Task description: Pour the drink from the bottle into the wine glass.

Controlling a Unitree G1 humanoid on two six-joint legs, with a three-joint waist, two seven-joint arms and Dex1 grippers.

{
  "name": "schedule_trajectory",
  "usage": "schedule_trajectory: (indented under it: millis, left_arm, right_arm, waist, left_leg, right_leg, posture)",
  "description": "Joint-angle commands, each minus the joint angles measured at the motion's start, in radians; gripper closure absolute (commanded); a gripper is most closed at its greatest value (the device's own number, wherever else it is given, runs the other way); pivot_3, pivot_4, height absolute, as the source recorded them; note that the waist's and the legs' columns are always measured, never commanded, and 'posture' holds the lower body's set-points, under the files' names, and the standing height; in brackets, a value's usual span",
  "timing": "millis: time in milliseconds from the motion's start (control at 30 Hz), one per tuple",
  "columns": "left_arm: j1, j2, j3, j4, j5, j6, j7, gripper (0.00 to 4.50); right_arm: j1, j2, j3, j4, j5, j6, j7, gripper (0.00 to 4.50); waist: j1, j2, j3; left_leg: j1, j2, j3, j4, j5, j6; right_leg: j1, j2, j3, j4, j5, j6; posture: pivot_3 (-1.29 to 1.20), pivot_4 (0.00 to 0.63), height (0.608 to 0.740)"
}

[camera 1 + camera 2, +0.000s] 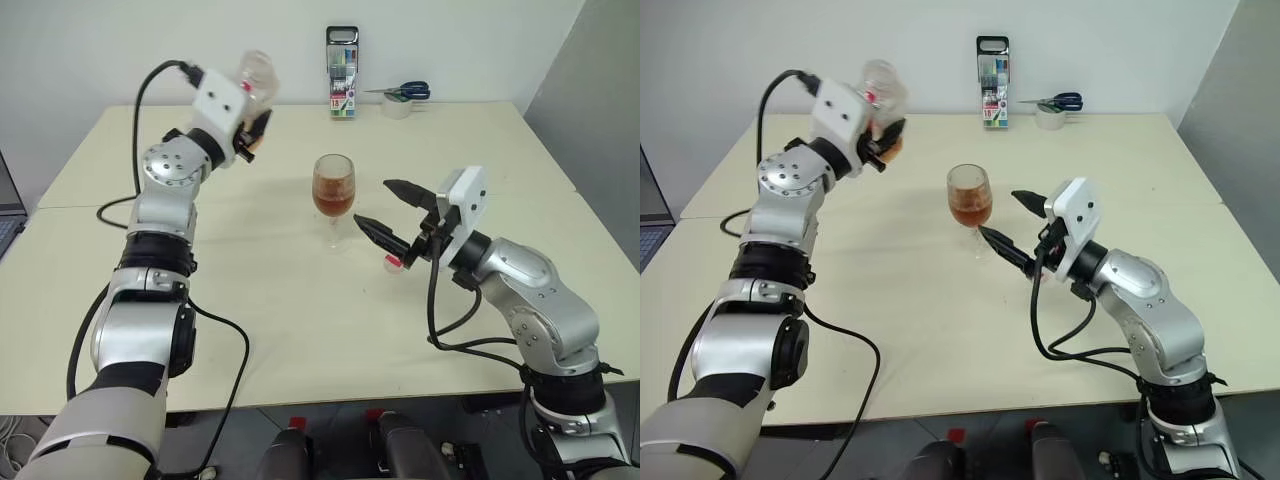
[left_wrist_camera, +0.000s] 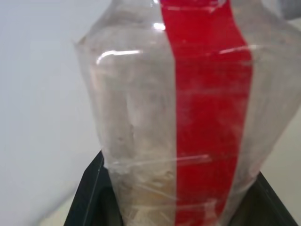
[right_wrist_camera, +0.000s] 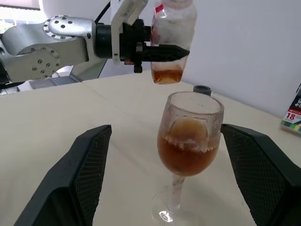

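Cream tabletop point(image 1: 300, 340) fills most of the head views, seam running across the left half. Left gripper point(image 1: 255, 125) sits upper left of frame, raised above the tabletop, its jaws clamped tight on the bottle point(image 1: 258, 75). Bottle is upright, clear plastic with a red strip down its side (strip runs down the middle of the left wrist view), a small pool of amber liquid at its bottom, seen from the right wrist view. Bottle is well apart from the glass, up and left of it.

Right gripper point(image 1: 392, 212) is centre right of frame, jaws spread wide, holding nothing, pointing left toward the glass; the lower finger tip reaches near the glass foot, contact cannot be told. In the right wrist view both fingers flank the glass with a clear gap on the left only, the right finger's tip meeting the glass's edge in the view.

Wine glass point(image 1: 334, 195) stands upright at centre of frame on the tabletop, the drink point(image 1: 333, 201) filling roughly the lower half of the bowl, reddish-brown.

Far edge, top centre: marker pack point(image 1: 342, 73) standing upright against the wall. Just right of it, a tape roll point(image 1: 402, 107) with blue-handled scissors point(image 1: 405, 91) resting on top. A small red thing point(image 1: 393, 262) lies on the tabletop under the right gripper, too small to identify.
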Motion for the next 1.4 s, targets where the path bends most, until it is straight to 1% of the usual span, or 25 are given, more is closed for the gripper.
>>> schedule_trajectory:
  millis: [33,100,167,267,333,400,633,833,900,1000,1100,1133,1233,1400]
  left_arm:
    - [0.062,0.012,0.135,-0.175,-0.091,0.181,0.120,2.77]
    - [0.126,0.004,0.190,-0.226,-0.129,0.247,0.164,2.77]
    - [0.193,-0.008,0.229,-0.264,-0.155,0.273,0.198,2.77]
    - [0.301,-0.029,0.267,-0.294,-0.183,0.261,0.223,2.77]
    - [0.352,-0.049,0.298,-0.296,-0.216,0.260,0.235,2.77]
    - [0.394,-0.060,0.302,-0.293,-0.225,0.248,0.237,2.77]
    - [0.469,-0.087,0.295,-0.273,-0.249,0.220,0.235,2.77]
    - [0.487,-0.090,0.289,-0.242,-0.260,0.179,0.215,2.77]
    - [0.492,-0.088,0.287,-0.218,-0.257,0.160,0.213,2.03]
    - [0.499,-0.087,0.289,-0.212,-0.264,0.153,0.210,1.10]
    - [0.515,-0.088,0.288,-0.228,-0.270,0.155,0.209,0.18]
    - [0.518,-0.088,0.287,-0.231,-0.271,0.156,0.209,0.02]
    - [0.540,-0.082,0.281,-0.251,-0.260,0.162,0.216,0.02]
    - [0.612,-0.080,0.281,-0.337,-0.268,0.211,0.215,0.02]
  right_arm:
    - [0.059,-0.044,0.007,-0.078,0.020,-0.021,0.067,0.53]
    - [0.095,-0.058,0.013,-0.088,0.017,-0.032,0.085,0.53]
    - [0.133,-0.069,0.023,-0.088,-0.003,-0.061,0.104,0.53]
    - [0.170,-0.078,0.027,-0.093,-0.012,-0.086,0.120,0.53]
    - [0.185,-0.087,0.028,-0.098,-0.013,-0.099,0.137,0.53]
    - [0.192,-0.093,0.029,-0.097,-0.013,-0.106,0.147,0.53]
    - [0.181,-0.090,0.028,-0.093,-0.016,-0.101,0.144,0.53]
    - [0.175,-0.090,0.033,-0.094,-0.018,-0.098,0.139,0.53]
    - [0.173,-0.091,0.035,-0.091,-0.021,-0.098,0.138,0.53]
    - [0.170,-0.090,0.038,-0.093,-0.020,-0.095,0.136,0.53]
    - [0.172,-0.092,0.038,-0.097,-0.016,-0.089,0.135,0.53]
    - [0.173,-0.092,0.038,-0.098,-0.015,-0.087,0.135,0.53]
    - [0.178,-0.097,0.039,-0.103,-0.015,-0.078,0.132,0.53]
    - [0.168,-0.106,-0.018,-0.126,0.030,0.001,0.092,0.53]
  waist:
    - [0.000,0.000,0.000]
    - [0.002,0.000,-0.001]
    - [0.005,0.000,-0.001]
    - [0.010,-0.001,-0.001]
    - [0.016,-0.001,-0.002]
    - [0.023,-0.003,-0.003]
    - [0.029,-0.005,-0.004]
    - [0.028,-0.005,-0.004]
    - [0.028,-0.005,-0.004]
    - [0.028,-0.005,-0.004]
    - [0.028,-0.005,-0.004]
    - [0.028,-0.005,-0.004]
    - [0.028,-0.005,-0.004]
    - [0.028,-0.005,-0.004]
  left_leg:
    - [0.000,0.000,0.000,0.000,0.000,0.000]
    - [0.001,0.000,0.001,0.000,0.000,0.000]
    - [0.002,0.000,0.001,0.000,0.000,0.000]
    - [0.003,0.000,0.000,0.001,0.000,0.000]
    - [0.003,0.000,0.000,0.001,0.000,0.000]
    - [0.003,0.000,0.000,0.001,0.000,0.000]
    - [0.003,-0.001,0.000,0.001,0.000,0.000]
    - [0.003,-0.001,0.000,0.001,0.000,-0.001]
    - [0.003,-0.001,0.000,0.001,0.000,0.000]
    - [0.003,-0.001,0.000,0.001,0.000,0.000]
    - [0.003,-0.001,0.000,0.001,0.000,0.000]
    - [0.003,-0.001,0.000,0.001,0.000,0.000]
    - [0.004,0.000,0.000,0.001,0.000,0.000]
    - [0.004,0.000,0.000,0.001,0.000,0.000]
  right_leg:
    - [0.000,0.000,0.000,0.000,0.000,0.000]
    - [0.000,0.000,0.001,0.000,0.000,0.000]
    - [0.001,0.000,0.001,0.001,0.000,0.000]
    - [0.002,0.000,0.001,0.001,0.000,0.000]
    - [0.002,0.000,0.001,0.001,0.000,0.000]
    - [0.002,-0.001,0.000,0.000,0.000,0.000]
    - [0.004,-0.002,0.000,0.000,0.000,0.000]
    - [0.004,-0.002,0.000,0.000,0.000,0.000]
    - [0.003,-0.002,0.000,0.000,0.000,0.000]
    - [0.004,-0.002,0.000,0.000,0.000,0.000]
    - [0.004,-0.002,0.000,0.000,0.000,0.000]
    - [0.004,-0.002,0.000,0.000,0.000,0.000]
    - [0.004,-0.002,0.000,0.000,0.000,0.000]
    - [0.004,-0.002,0.000,0.000,0.000,0.000]
  posture:
    - [0.00,0.150,0.740]
    - [0.00,0.150,0.740]
    - [0.00,0.150,0.740]
    - [0.00,0.150,0.740]
    - [0.00,0.150,0.740]
    - [0.00,0.150,0.740]
    - [0.00,0.150,0.740]
    - [0.00,0.150,0.740]
    - [0.00,0.150,0.740]
    - [0.00,0.150,0.740]
    - [0.00,0.150,0.740]
    - [0.00,0.150,0.740]
    - [0.00,0.150,0.740]
    - [0.00,0.150,0.740]
